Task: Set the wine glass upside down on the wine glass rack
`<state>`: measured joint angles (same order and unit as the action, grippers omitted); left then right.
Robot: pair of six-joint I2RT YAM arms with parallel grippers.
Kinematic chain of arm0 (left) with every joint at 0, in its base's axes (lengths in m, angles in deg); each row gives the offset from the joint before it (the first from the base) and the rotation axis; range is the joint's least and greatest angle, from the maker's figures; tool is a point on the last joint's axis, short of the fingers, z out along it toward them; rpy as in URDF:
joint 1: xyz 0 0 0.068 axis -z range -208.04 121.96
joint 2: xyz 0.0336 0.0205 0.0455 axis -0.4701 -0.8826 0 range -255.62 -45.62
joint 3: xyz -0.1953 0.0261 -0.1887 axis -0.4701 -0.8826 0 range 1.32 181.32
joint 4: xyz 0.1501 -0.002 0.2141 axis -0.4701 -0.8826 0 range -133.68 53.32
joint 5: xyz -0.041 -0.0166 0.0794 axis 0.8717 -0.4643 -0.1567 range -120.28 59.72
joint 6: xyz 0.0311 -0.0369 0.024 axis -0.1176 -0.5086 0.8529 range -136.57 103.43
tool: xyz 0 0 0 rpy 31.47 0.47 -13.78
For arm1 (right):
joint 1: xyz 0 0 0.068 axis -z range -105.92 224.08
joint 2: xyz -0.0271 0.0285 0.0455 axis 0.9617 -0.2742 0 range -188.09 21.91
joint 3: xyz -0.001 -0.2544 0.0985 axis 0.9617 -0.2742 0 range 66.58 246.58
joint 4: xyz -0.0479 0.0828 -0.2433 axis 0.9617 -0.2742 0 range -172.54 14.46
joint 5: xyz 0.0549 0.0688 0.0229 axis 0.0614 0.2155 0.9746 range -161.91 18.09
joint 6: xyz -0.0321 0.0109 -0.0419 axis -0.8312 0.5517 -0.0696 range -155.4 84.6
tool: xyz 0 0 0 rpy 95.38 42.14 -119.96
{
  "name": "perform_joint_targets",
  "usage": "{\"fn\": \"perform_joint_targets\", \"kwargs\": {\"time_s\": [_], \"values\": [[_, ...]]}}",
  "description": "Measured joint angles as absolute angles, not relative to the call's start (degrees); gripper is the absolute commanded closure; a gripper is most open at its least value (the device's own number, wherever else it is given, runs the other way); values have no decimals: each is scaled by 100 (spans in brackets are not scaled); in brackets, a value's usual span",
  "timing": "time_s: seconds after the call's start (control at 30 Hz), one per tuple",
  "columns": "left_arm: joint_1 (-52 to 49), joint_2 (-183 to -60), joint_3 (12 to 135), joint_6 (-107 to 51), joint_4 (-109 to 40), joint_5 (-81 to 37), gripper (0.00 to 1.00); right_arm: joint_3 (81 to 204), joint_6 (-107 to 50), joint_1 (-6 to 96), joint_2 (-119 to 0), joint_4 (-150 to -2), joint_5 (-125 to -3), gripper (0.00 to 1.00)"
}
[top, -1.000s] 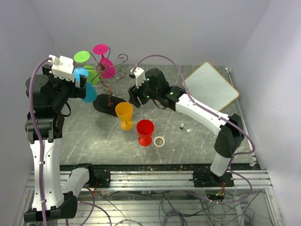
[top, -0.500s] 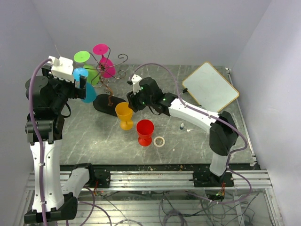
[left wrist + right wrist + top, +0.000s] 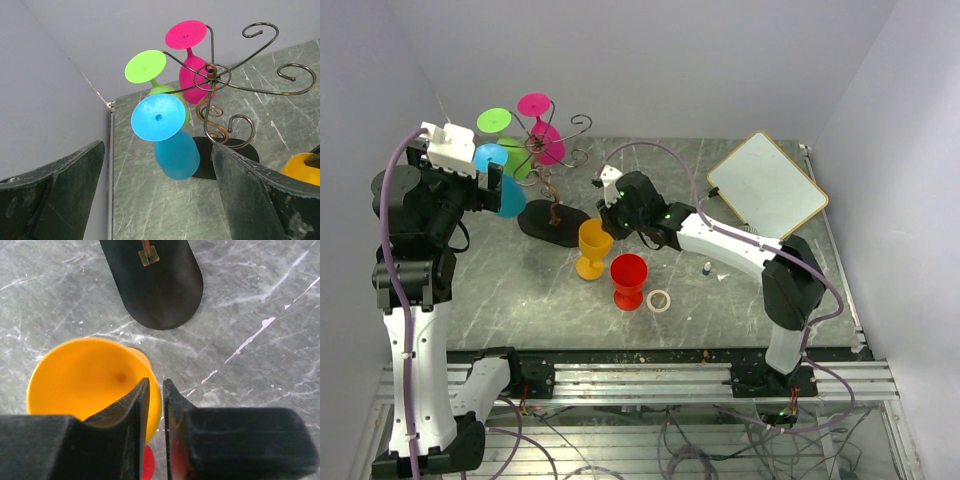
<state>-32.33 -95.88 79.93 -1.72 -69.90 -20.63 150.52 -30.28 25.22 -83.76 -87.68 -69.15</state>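
Note:
The wine glass rack (image 3: 552, 190), a dark wire tree on a black oval base, stands at the back left and shows in the left wrist view (image 3: 212, 75). Blue (image 3: 503, 190), green (image 3: 495, 122) and pink (image 3: 535, 104) glasses hang upside down on it. An orange wine glass (image 3: 592, 245) stands upright in front of the base. My right gripper (image 3: 608, 228) is shut on its rim (image 3: 85, 380), one finger inside the bowl and one outside. My left gripper (image 3: 485, 180) is open and empty, raised beside the blue glass (image 3: 172, 150).
A red wine glass (image 3: 628, 275) stands upright just right of the orange one. A white ring (image 3: 659, 300) and a small dark object (image 3: 706, 267) lie nearby. A white board (image 3: 767, 185) lies at the back right. The rack's base (image 3: 160, 285) lies just beyond the orange glass.
My right gripper came down from beside the rack to the orange glass and shut on its rim; the glass shifted slightly right. The left arm barely moved.

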Motion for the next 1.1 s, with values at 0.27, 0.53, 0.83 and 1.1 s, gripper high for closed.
{"fn": "perform_joint_targets", "kwargs": {"time_s": [0.27,0.53,0.83,1.1], "values": [[-3233,-9638,7993,-93,-6990,-2109,1,14925,-3111,2723,-8264,-8782,-6891,100],[-3233,-9842,8159,-176,-6990,-2109,2,15218,-2999,3796,-7991,-8893,-6421,100],[-3233,-10255,8539,-1143,-6729,-1230,13,15533,-3013,5215,-6852,-9044,-6331,100],[-2899,-10998,8627,-2631,-6104,-249,16,16956,-3170,5272,-6306,-9221,-5896,100]]}}
